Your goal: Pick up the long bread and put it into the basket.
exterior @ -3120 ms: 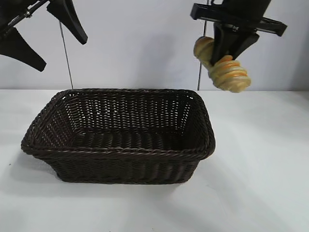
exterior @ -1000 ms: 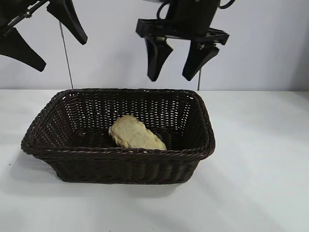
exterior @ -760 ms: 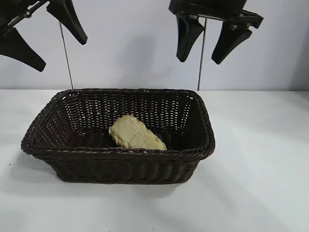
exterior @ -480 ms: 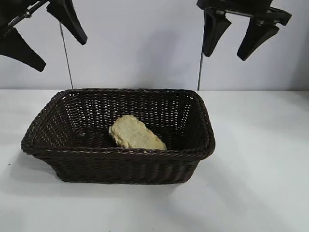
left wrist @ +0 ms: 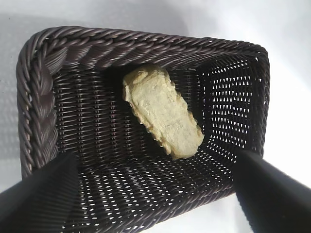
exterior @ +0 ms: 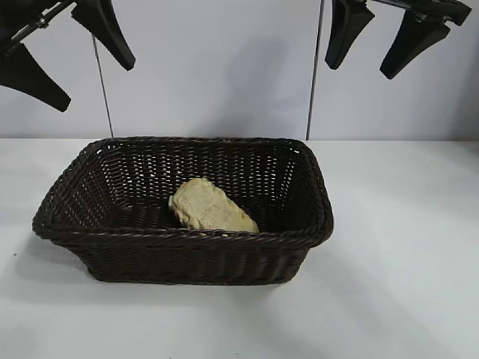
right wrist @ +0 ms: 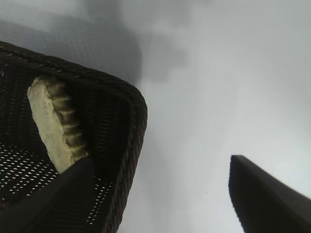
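bread (exterior: 212,207) in basket (exterior: 308,233), pale side up, long axis slanting across the floor | right claw (exterior: 389,34) wide, empty, high over bench's back right, bread below toward the left | left claw (exterior: 63,48) wide, empty, high at back left | placement looks done

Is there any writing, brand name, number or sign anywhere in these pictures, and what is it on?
None: no words, numbers, labels or signs can be read in any view.
The bread: plain surface, no print.
The basket: bare dark wicker, no tag.
The left gripper and the right gripper: plain black fingers, no marking showing.
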You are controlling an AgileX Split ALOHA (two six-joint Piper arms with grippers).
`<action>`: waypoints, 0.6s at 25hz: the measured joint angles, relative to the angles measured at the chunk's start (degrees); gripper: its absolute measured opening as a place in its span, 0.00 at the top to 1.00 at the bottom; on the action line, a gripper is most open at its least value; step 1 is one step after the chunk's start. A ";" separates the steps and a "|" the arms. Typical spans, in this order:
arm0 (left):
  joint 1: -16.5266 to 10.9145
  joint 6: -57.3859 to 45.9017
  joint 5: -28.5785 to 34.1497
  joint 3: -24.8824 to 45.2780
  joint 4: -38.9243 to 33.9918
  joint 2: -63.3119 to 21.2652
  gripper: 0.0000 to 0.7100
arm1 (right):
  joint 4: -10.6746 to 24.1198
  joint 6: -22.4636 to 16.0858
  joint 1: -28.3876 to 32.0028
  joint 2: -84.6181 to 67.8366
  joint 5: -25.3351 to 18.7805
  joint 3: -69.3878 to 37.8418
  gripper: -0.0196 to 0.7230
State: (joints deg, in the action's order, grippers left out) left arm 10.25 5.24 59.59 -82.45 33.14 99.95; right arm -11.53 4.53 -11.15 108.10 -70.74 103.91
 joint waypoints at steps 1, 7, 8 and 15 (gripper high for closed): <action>0.00 0.00 0.00 0.00 0.00 0.00 0.11 | -0.29 0.00 0.00 0.00 0.00 0.00 0.22; 0.00 0.00 0.00 0.00 0.00 0.00 0.11 | -0.89 0.00 0.00 0.00 0.00 0.00 0.22; 0.00 0.00 0.02 0.00 0.00 0.00 0.11 | -0.89 0.00 0.00 0.00 0.00 0.00 0.22; 0.00 0.00 0.02 0.00 0.00 0.00 0.11 | -0.94 0.00 0.00 0.00 -0.11 0.00 0.22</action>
State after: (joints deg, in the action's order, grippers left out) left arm 10.25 5.24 59.61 -82.45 33.14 99.95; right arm -12.46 4.53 -11.15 108.10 -70.85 103.91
